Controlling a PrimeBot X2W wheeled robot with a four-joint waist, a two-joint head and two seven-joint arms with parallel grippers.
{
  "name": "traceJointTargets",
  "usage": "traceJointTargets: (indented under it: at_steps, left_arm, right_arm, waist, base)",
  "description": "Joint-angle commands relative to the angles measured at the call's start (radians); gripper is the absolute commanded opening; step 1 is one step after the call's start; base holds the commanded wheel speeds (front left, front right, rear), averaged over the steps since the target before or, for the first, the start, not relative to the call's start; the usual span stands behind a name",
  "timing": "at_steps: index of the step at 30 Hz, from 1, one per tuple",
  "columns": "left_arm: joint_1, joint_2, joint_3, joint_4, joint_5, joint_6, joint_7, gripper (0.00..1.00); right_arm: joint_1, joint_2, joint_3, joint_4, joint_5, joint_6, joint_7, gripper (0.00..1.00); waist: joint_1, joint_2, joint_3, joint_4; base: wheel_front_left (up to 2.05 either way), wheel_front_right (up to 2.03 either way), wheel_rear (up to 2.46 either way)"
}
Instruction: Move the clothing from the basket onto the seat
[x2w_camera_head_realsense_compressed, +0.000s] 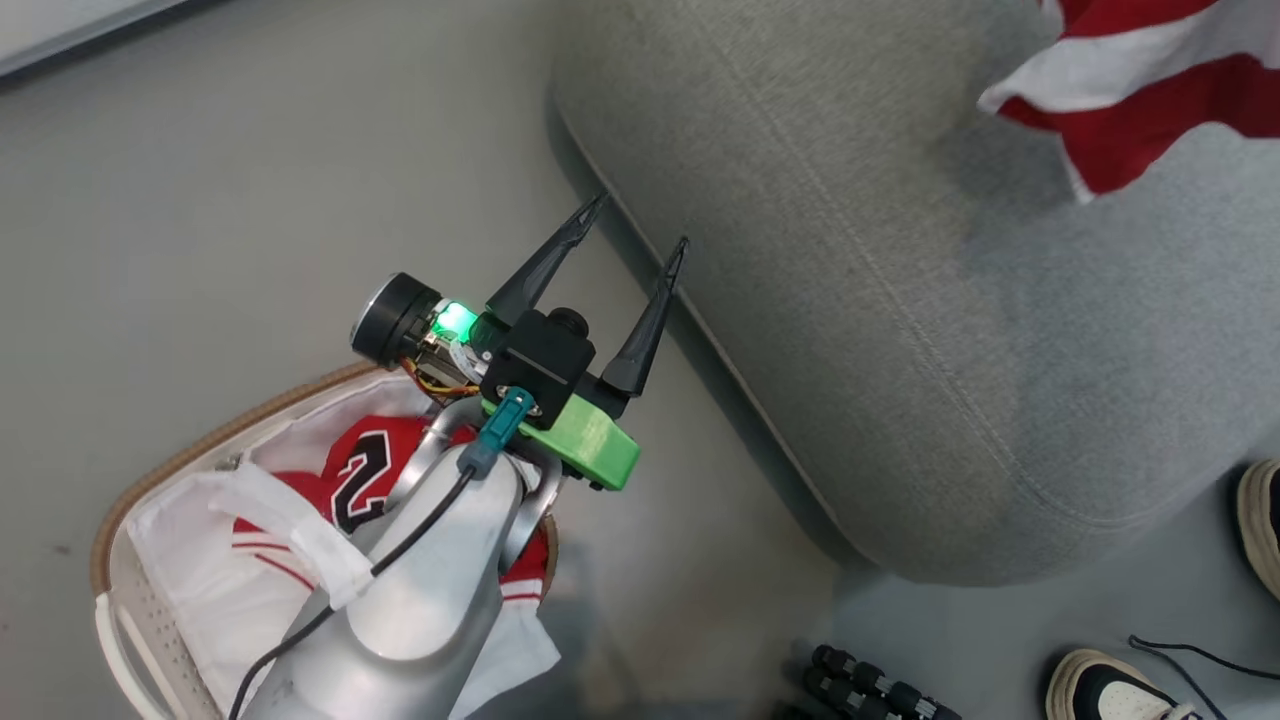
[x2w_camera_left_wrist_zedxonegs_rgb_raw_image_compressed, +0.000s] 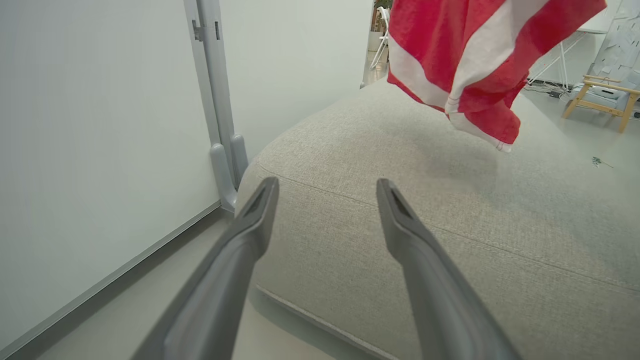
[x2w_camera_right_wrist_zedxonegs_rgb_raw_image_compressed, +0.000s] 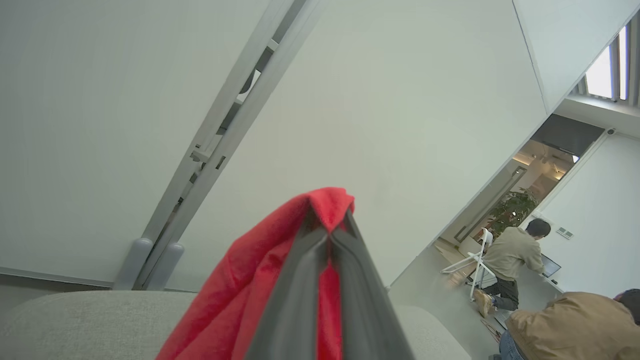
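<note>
A red jersey (x2w_camera_head_realsense_compressed: 1150, 90) was held pinched in the closed right gripper (x2w_camera_right_wrist_zedxonegs_rgb_raw_image_compressed: 327, 230) above the grey seat (x2w_camera_head_realsense_compressed: 900, 300) at 1 o'clock, apparently for lowering, while the left gripper (x2w_camera_head_realsense_compressed: 640, 225) was spread wide and empty near the basket (x2w_camera_head_realsense_compressed: 110, 520) at 7 o'clock, where a second jersey (x2w_camera_head_realsense_compressed: 370, 470) was seen awaiting collection.

Left claw (x2w_camera_head_realsense_compressed: 641, 220) spread wide; right claw (x2w_camera_right_wrist_zedxonegs_rgb_raw_image_compressed: 327, 222) pinched tight on clothing (x2w_camera_right_wrist_zedxonegs_rgb_raw_image_compressed: 250, 280).
</note>
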Motion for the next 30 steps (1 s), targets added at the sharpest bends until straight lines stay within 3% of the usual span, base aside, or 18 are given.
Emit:
traceJointTargets:
  at_steps: [1,8,9,10,11,18,30]
  left_arm:
    - [-0.024,0.009,0.007,-0.002,0.013,-0.005,0.001,1.00]
    - [-0.015,0.003,0.031,-0.001,0.017,0.003,0.001,1.00]
    - [-0.013,0.001,0.032,0.002,0.018,0.005,0.001,1.00]
    - [-0.011,0.000,0.034,0.001,0.021,0.009,0.001,1.00]
    - [-0.007,-0.002,0.036,0.005,0.023,0.012,0.001,1.00]
    - [0.040,-0.005,0.084,0.012,0.002,0.044,0.001,1.00]
    - [0.208,-0.011,0.246,-0.025,-0.029,0.100,0.001,1.00]
  right_arm:
    - [-0.009,-0.006,-0.016,0.027,-0.022,-0.001,-0.001,0.00]
    - [0.041,0.031,-0.111,0.178,-0.095,-0.001,-0.001,0.00]
    - [0.060,0.027,-0.108,0.198,-0.113,-0.001,-0.001,0.22]
    - [0.076,0.025,-0.110,0.211,-0.117,-0.002,-0.001,0.65]
    - [0.097,0.028,-0.118,0.225,-0.118,-0.002,-0.001,1.00]
    - [0.281,0.058,-0.117,0.230,-0.112,-0.001,-0.001,1.00]
    - [0.527,0.172,-0.071,0.013,0.071,-0.001,-0.001,1.00]
  waist:
    - [-0.0002,-0.0001,0.131,0.118]
    - [-0.0002,-0.0001,0.143,0.163]
    - [-0.0002,-0.0001,0.136,0.171]
    - [-0.0002,-0.0001,0.131,0.175]
    - [-0.0002,-0.0001,0.123,0.179]
    - [-0.0002,-0.0001,0.041,0.200]
    - [-0.0002,-0.0001,-0.177,0.310]
  base:
    - [0.00,0.00,0.00]
    - [0.00,0.00,0.00]
    - [0.00,0.00,0.00]
    - [0.00,0.00,0.00]
    - [0.00,0.00,0.00]
    - [0.00,0.00,0.00]
    - [0.00,0.00,0.00]
